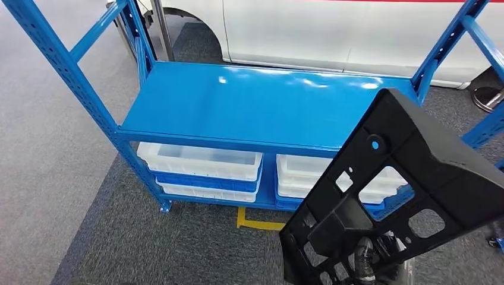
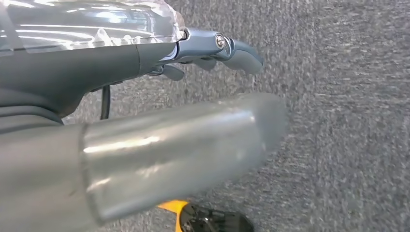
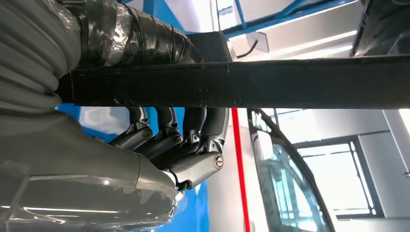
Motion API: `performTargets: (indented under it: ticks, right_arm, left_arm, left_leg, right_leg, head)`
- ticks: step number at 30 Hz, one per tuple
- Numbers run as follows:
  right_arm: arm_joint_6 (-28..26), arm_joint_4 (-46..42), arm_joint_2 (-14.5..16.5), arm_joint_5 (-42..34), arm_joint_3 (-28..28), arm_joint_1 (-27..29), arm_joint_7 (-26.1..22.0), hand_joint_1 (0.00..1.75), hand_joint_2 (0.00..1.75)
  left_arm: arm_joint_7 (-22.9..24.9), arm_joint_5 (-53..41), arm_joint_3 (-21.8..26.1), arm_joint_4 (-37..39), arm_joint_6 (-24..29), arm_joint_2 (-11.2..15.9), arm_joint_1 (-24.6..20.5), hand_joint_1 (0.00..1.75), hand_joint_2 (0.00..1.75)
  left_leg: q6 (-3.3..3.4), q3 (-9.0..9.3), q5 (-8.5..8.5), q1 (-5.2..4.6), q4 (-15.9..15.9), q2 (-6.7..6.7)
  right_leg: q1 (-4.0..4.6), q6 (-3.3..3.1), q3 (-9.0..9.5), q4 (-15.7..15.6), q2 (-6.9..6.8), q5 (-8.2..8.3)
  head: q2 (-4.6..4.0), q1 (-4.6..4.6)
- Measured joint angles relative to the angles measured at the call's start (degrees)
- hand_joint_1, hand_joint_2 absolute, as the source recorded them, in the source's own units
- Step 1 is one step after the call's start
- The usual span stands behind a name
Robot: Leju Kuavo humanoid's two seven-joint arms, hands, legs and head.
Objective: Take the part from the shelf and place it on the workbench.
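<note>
1. While the right hand [image 3: 169,145] grips the black plastic part [image 1: 392,196], the part hangs tilted in front of the blue shelf [image 1: 261,107].
2. Left hand [image 2: 212,53] over grey carpet [image 2: 338,121], fingers apart, holding nothing.

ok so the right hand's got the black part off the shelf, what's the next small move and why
Probably keep the grip and carry the black part away from the blue shelf. The right hand grips the part's edge, holding it in the air in front of the shelf, whose top is bare. No workbench is in view, so turning to find it likely comes next.
</note>
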Motion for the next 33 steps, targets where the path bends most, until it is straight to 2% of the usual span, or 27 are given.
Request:
performTargets:
  ticks: [2,3,4,5,6,7,8,9,10,12,13,15,17,18,19,20,21,22,24,26,28,29,30,32,33]
  right_arm:
    - [2.8,0.2,1.3,0.1,-2.4,0.7,-0.2,1.75,1.75]
    - [4.2,0.3,2.1,0.2,-3.5,0.9,-0.3,1.75,1.75]
    - [5.5,0.4,2.9,0.4,-4.7,1.2,-0.4,1.75,1.75]
    - [6.7,0.5,3.7,0.5,-5.8,1.5,-0.4,1.75,1.75]
    - [7.6,0.5,4.5,0.7,-6.8,1.7,-0.4,1.75,1.75]
    - [8.4,0.5,5.2,0.8,-7.7,1.8,-0.4,1.75,1.75]
    - [8.9,0.5,5.8,0.8,-8.5,1.9,-0.4,1.75,1.75]
    - [9.4,0.5,6.4,0.8,-9.1,1.9,-0.3,1.75,1.75]
    - [9.7,0.6,7.0,0.9,-9.8,2.0,-0.3,1.75,1.75]
    - [10.3,0.6,8.1,1.1,-10.9,2.2,-0.2,1.75,1.75]
    - [10.6,0.6,8.5,1.3,-11.4,2.2,-0.2,1.75,1.75]
    - [11.2,0.6,9.5,1.7,-12.2,2.3,-0.2,1.75,1.75]
    - [11.6,0.6,10.2,1.9,-12.8,2.3,-0.1,1.75,1.75]
    - [11.8,0.6,10.4,1.9,-13.0,2.3,0.0,1.75,1.75]
    - [12.0,0.6,10.6,2.0,-13.3,2.3,0.0,1.75,1.75]
    - [12.1,0.6,10.8,2.0,-13.5,2.3,0.0,1.75,1.75]
    - [12.1,0.7,10.9,2.0,-13.7,2.3,0.1,1.75,1.75]
    - [12.2,0.7,11.1,2.1,-13.8,2.3,0.2,1.75,1.75]
    - [12.4,0.7,11.3,2.1,-14.0,2.2,0.3,1.75,1.75]
    - [12.6,0.8,11.5,2.2,-14.1,2.1,0.3,1.75,1.75]
    - [12.7,0.8,11.6,2.2,-14.2,2.2,0.3,1.75,1.75]
    - [12.8,0.9,11.6,2.2,-14.3,2.2,0.4,1.75,1.75]
    - [12.8,0.9,11.6,2.3,-14.4,2.2,0.4,1.75,1.75]
    - [12.9,0.9,11.6,2.4,-14.6,2.1,0.6,1.75,1.75]
    - [12.9,0.9,11.6,2.5,-14.6,2.0,0.6,1.75,1.75]
  left_arm:
    - [0.0,-0.4,0.5,-0.1,0.1,-0.1,0.2,0.00,0.00]
    - [0.0,-0.6,0.6,-0.1,0.1,-0.1,0.3,0.00,0.00]
    - [0.1,-0.8,0.8,-0.1,0.1,-0.1,0.4,0.00,0.00]
    - [0.1,-1.0,1.1,-0.1,0.0,-0.2,0.4,0.00,0.00]
    - [0.1,-1.2,1.3,-0.1,0.0,-0.3,0.4,0.00,0.00]
    - [0.0,-1.3,1.5,-0.1,-0.1,-0.4,0.3,0.00,0.00]
    - [0.0,-1.5,1.6,-0.1,-0.1,-0.5,0.3,0.00,0.00]
    - [0.0,-1.6,1.6,-0.1,-0.1,-0.6,0.2,0.00,0.00]
    - [0.0,-1.7,1.7,-0.2,-0.1,-0.6,0.2,0.00,0.00]
    - [0.0,-1.9,1.7,-0.2,-0.1,-0.6,-0.1,0.00,0.00]
    - [0.0,-1.9,1.7,-0.2,-0.1,-0.6,-0.2,0.00,0.00]
    - [0.0,-2.1,1.7,-0.2,-0.1,-0.7,-0.3,0.00,0.00]
    - [0.0,-2.3,1.7,-0.2,-0.1,-0.7,-0.1,0.00,0.00]
    - [0.1,-2.4,1.7,-0.2,-0.1,-0.7,-0.1,0.00,0.00]
    - [0.1,-2.5,1.8,-0.2,-0.1,-0.7,0.0,0.00,0.00]
    - [0.1,-2.5,1.8,-0.2,-0.2,-0.7,0.1,0.00,0.00]
    - [0.1,-2.6,1.8,-0.2,-0.2,-0.7,0.1,0.00,0.00]
    - [0.1,-2.6,1.9,-0.2,-0.2,-0.7,0.1,0.00,0.00]
    - [0.0,-2.8,2.0,-0.2,-0.3,-0.6,0.1,0.00,0.00]
    - [0.0,-2.9,2.0,-0.2,-0.3,-0.6,0.2,0.00,0.00]
    - [0.0,-2.9,2.1,-0.2,-0.3,-0.7,0.2,0.00,0.00]
    - [0.0,-2.9,2.1,-0.2,-0.3,-0.7,0.2,0.00,0.00]
    - [0.0,-2.9,2.1,-0.2,-0.3,-0.7,0.2,0.00,0.00]
    - [0.0,-3.0,2.2,-0.3,-0.4,-0.7,0.3,0.00,0.00]
    - [0.0,-3.0,2.3,-0.3,-0.4,-0.7,0.3,0.00,0.00]
  left_leg:
    - [0.27,-0.90,0.56,-0.04,0.1,1.57]
    - [0.18,-1.34,0.75,-0.03,0.3,2.32]
    - [0.09,-1.72,0.87,0.00,0.5,3.01]
    - [-0.05,-2.01,0.92,0.06,0.7,3.68]
    - [-0.23,-2.20,0.86,0.14,1.0,4.29]
    - [-0.49,-2.23,0.70,0.20,1.4,4.86]
    - [-0.86,-2.33,0.50,0.14,1.8,5.36]
    - [-1.25,-2.40,0.33,0.05,2.1,5.77]
    - [-1.63,-2.40,0.20,-0.10,2.4,6.14]
    - [-2.27,-2.40,0.18,-0.17,2.6,6.89]
    - [-2.60,-2.49,-0.10,-0.05,2.8,6.66]
    - [-3.07,-3.87,-2.32,0.27,5.7,4.48]
    - [-3.21,-7.19,-6.26,0.41,12.6,1.94]
    - [-3.23,-8.97,-7.70,0.42,16.3,1.50]
    - [-3.19,-10.13,-8.07,0.42,18.7,1.35]
    - [-3.09,-10.40,-7.27,0.42,19.1,1.27]
    - [-2.90,-9.59,-5.38,0.41,17.1,1.05]
    - [-2.63,-8.09,-2.98,0.41,13.6,0.44]
    - [-2.09,-5.39,0.08,0.45,6.8,-2.38]
    - [-1.92,-4.65,0.35,0.38,4.2,-4.02]
    - [-1.72,-4.49,0.62,0.47,3.5,-2.88]
    - [-1.44,-4.42,0.93,0.59,3.1,-2.21]
    - [-1.12,-4.37,1.24,0.73,2.8,-1.42]
    - [-0.72,-4.47,1.53,0.70,2.5,0.26]
    - [-0.65,-4.52,1.54,0.63,2.6,1.18]
  right_leg:
    - [-0.49,0.64,-2.65,7.0,-1.20,-4.64]
    - [-0.77,1.00,-3.63,10.3,-1.43,-6.29]
    - [-1.06,1.33,-3.81,12.1,-1.60,-6.93]
    - [-1.36,1.64,-2.78,11.7,-1.86,-6.49]
    - [-1.64,1.88,-0.57,8.9,-2.31,-5.19]
    - [-1.83,2.04,2.16,4.8,-3.25,-3.97]
    - [-1.76,1.95,4.51,1.1,-4.38,-3.10]
    - [-1.59,1.61,5.97,-1.4,-5.12,-2.71]
    - [-1.37,1.18,6.43,-2.5,-5.56,-2.84]
    - [-1.10,0.19,6.01,-2.5,-4.75,-2.78]
    - [-1.15,-0.23,5.85,-2.6,-4.32,-2.61]
    - [-1.33,-1.13,5.55,-3.0,-3.41,-2.12]
    - [-1.26,-1.72,5.08,-3.1,-2.43,-1.75]
    - [-1.15,-1.89,4.84,-3.0,-1.82,-1.62]
    - [-1.04,-1.97,4.68,-3.0,-1.14,-1.53]
    - [-0.96,-2.01,4.59,-2.8,-0.44,-1.48]
    - [-0.91,-2.00,4.57,-2.7,0.29,-1.46]
    - [-0.88,-1.96,4.57,-2.5,1.00,-1.46]
    - [-0.83,-1.63,4.21,-2.1,2.37,-1.32]
    - [-0.99,-0.84,3.41,-1.9,3.64,-0.85]
    - [-1.14,0.02,2.88,-2.0,4.54,-0.38]
    - [-1.05,0.36,2.61,-1.6,3.80,-0.72]
    - [-0.96,0.66,1.99,-0.3,2.50,-1.74]
    - [-0.98,1.15,-0.46,5.5,-0.61,-5.38]
    - [-1.11,1.37,-1.93,8.9,-1.28,-7.10]
  head:
    - [0.00,0.08]
    - [0.00,0.08]
    - [0.00,0.08]
    - [0.00,0.08]
    - [0.00,0.08]
    - [0.00,0.08]
    - [0.00,0.08]
    - [0.00,0.04]
    - [0.00,0.01]
    - [0.00,-0.07]
    - [0.00,-0.07]
    - [0.00,-0.07]
    - [0.00,-0.08]
    - [0.00,-0.08]
    - [0.00,-0.08]
    - [0.00,-0.08]
    - [0.00,-0.08]
    - [0.00,-0.08]
    - [0.00,-0.07]
    - [0.00,-0.07]
    - [0.00,-0.07]
    - [0.00,0.01]
    - [0.00,0.12]
    - [0.00,0.33]
    - [0.00,0.35]
